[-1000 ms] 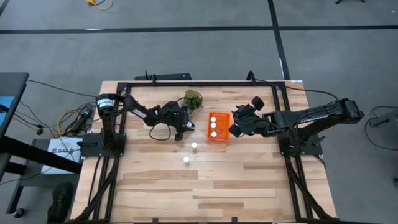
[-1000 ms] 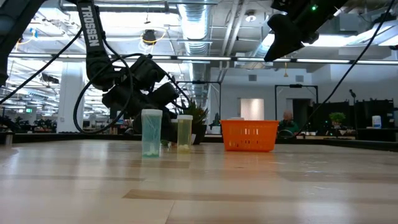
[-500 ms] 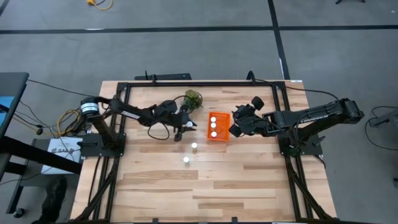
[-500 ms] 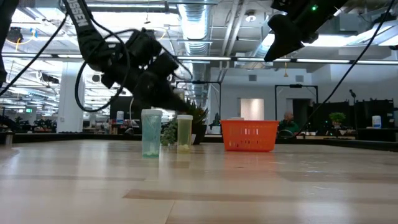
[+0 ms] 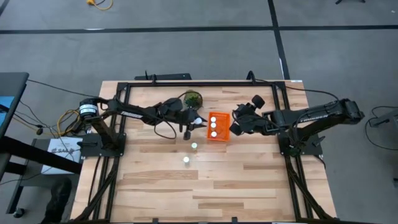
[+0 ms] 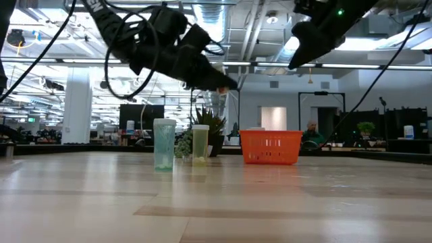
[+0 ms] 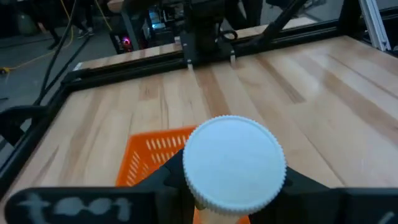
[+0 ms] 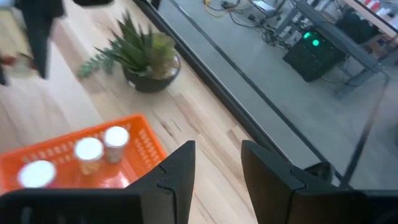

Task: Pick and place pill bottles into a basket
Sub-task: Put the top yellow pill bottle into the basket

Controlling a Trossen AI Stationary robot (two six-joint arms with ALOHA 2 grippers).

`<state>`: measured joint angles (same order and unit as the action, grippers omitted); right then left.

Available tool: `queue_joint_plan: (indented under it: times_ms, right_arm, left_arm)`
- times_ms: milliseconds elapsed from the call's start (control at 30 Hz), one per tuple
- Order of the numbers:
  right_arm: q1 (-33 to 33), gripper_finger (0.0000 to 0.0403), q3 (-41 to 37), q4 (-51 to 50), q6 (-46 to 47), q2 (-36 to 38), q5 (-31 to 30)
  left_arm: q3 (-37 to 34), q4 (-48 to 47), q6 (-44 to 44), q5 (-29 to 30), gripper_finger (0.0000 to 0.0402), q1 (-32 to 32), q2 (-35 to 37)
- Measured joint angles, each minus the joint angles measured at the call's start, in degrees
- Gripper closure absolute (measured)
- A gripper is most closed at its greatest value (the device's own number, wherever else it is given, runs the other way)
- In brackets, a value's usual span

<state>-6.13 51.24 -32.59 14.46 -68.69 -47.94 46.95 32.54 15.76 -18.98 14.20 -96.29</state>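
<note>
- The orange basket [image 5: 217, 126] stood on the wooden table [image 5: 249, 180], near the middle of its far half, between the two arms
- Three bottles [image 5: 213, 124] with white caps stood inside the basket in a row, running from its far end to its near end; the right wrist view showed them upright [image 8: 90, 149], close together
- The left gripper [image 5: 194, 121] hung in the air just beside the basket's left edge, its fingers clamped on another bottle [image 7: 234, 163]; in the left wrist view the round white cap filled the space between the dark fingers, with the basket's orange mesh [image 7: 155, 152] showing below and beyond it
- In the low view that gripper [image 6: 219, 82] was raised well above the table, higher than the basket's rim [image 6: 270, 135]
- Two more bottles stood on the bare table outside the basket, nearer the front: one [image 5: 194, 146] just left of the basket's near corner, the other [image 5: 186, 160] a little closer to the front edge
- In the low view the two were upright, one with a bluish tint [image 6: 164, 144], one yellowish [image 6: 200, 144]
- The right gripper [image 5: 236, 124] waited just beside the basket's right edge, raised off the table, its fingers [image 8: 177, 171] apart with nothing between them
- A small green potted plant [image 5: 193, 98] sat on the table behind the basket, to its left
</note>
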Motion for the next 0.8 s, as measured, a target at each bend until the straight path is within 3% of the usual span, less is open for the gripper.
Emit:
queue_joint_plan:
  times_ms: [233, 467, 567, 667, 800]
  right_arm:
    - [3.6, 0.028, 0.0, -0.9, -1.5, 0.0, -0.4]
    - [7.1, 0.028, -0.1, -1.4, -3.9, 0.8, -5.5]
    - [7.9, 0.028, -0.1, -1.4, -6.5, 2.3, -4.8]
    - [8.8, 0.028, -0.1, -0.8, -11.1, 4.9, 2.2]
    - [11.5, 0.028, -0.1, 0.5, -17.3, 9.9, 21.5]
  left_arm:
    - [4.7, -0.7, -0.1, 0.2, 0.0313, 0.1, -0.8]
    - [12.5, -2.1, -1.8, -0.4, 0.0313, 0.2, -8.4]
    - [15.9, -3.0, -2.0, -0.4, 0.0313, 0.2, -12.3]
    - [19.0, -3.7, -2.2, -0.7, 0.0313, 0.4, -14.8]
    - [21.3, -5.6, -2.6, -1.9, 0.0313, 0.5, -16.5]
